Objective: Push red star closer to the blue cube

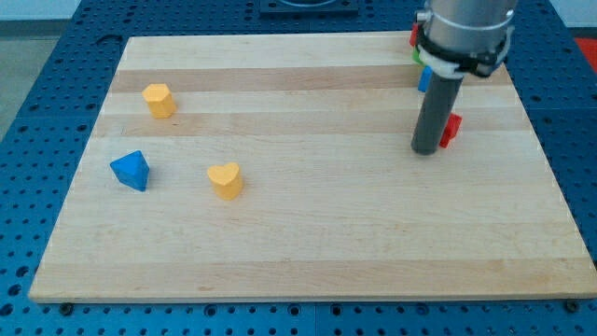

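Roughly placed off the red star (451, 130): nearest me, toward the view's bottom and far to its left, sits a yellow heart (225, 179), then a blue pyramid-like block (130, 171) further left, and a yellow block (159, 99) above them, all well apart from the star. The wooden desk (308, 252) is bare around these 3.

My tool has no jaws to clench or release; it is 1 plain rod, and my tip (427, 149) stands touching, or all but touching, the star's left side, hiding part of it. Just beyond the star, toward the view's top, a sliver of the blue cube (423, 79) shows behind the rod, with bits of a green block (420, 55) and a red block (414, 35) past it.

I judge the star light, rigid and quick to slide or spin on the smooth wood, so I would press on its lower edge, through its middle, and nudge it gently upward.
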`<act>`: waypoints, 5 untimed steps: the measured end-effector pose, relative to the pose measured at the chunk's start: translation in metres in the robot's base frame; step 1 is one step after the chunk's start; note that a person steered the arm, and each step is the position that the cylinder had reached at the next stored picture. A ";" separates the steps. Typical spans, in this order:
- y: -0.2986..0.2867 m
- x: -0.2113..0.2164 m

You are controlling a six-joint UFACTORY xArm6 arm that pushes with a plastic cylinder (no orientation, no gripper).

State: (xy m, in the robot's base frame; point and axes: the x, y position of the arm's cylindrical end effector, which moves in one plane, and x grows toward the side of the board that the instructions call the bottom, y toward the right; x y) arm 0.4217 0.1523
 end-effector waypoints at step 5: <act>0.033 -0.010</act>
State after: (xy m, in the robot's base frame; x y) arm 0.4122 0.1857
